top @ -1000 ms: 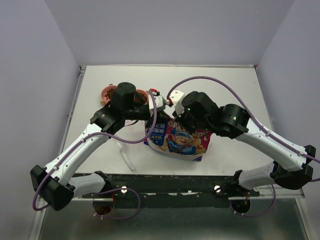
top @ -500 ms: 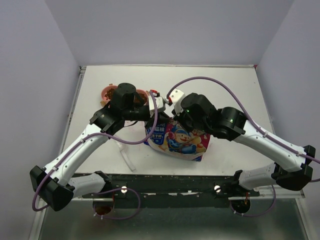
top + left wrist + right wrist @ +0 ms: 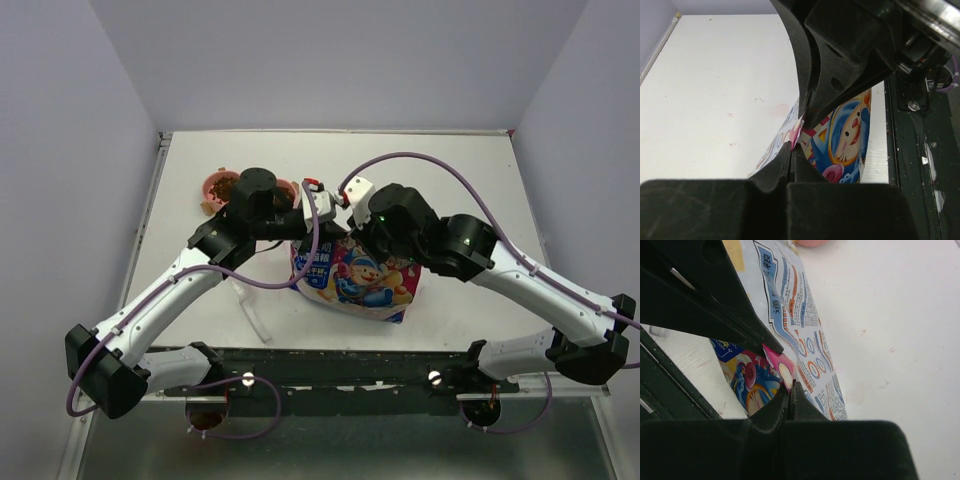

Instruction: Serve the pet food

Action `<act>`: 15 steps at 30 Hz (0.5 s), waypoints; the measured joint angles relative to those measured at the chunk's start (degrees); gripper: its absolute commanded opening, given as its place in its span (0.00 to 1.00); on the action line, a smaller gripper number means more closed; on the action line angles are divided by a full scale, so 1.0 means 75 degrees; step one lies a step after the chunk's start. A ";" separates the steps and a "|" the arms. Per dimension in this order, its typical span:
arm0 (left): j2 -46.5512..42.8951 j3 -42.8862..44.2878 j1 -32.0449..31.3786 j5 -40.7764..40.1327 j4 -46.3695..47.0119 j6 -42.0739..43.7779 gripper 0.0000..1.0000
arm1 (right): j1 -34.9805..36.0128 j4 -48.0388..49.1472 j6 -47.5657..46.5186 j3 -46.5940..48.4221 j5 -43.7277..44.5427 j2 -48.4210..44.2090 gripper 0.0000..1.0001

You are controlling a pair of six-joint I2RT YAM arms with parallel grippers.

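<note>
The pet food [image 3: 222, 184] is a dark brown, granular heap of tiny pellets. It lies in a pink bowl [image 3: 206, 188] at the far left of the white table [image 3: 460, 170], just behind the left arm's upper joint. A 2nd pink bowl [image 3: 288, 187] sits just to its right, mostly hidden by that arm, and too little of its inside shows to tell what it holds.

Both arms reach inward from the near edge and meet over the middle of the table, above a glossy cartoon-printed bag [image 3: 355, 280]. The left arm comes in from the left with its wrist turned toward the centre. The right arm bends in from the right, with its purple cable arching over it.

The left gripper [image 3: 320, 200] and the right gripper [image 3: 351, 194] sit close side by side at the bag's far top edge. In the left wrist view, the 2 fingers are pressed together with a sliver of the bag's printed edge pinched between them, and the right gripper's black body looms just above. In the right wrist view, that gripper's fingers are likewise clamped on the bag's edge.

A clear scoop [image 3: 250, 308] lies on the table left of the bag, apart from both grippers.
</note>
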 measured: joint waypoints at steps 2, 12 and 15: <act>0.0026 0.0009 -0.0006 -0.0140 0.0032 0.0003 0.00 | -0.0044 -0.0003 0.0006 0.0003 0.0015 0.0003 0.02; -0.0099 0.0006 -0.0087 -0.0469 -0.0137 0.0114 0.00 | -0.0047 -0.0006 -0.0230 -0.0061 0.0254 -0.0047 0.21; -0.0122 0.0006 -0.0093 -0.0507 -0.0181 0.0114 0.00 | -0.0047 -0.0009 -0.0251 -0.0061 0.0271 -0.0047 0.03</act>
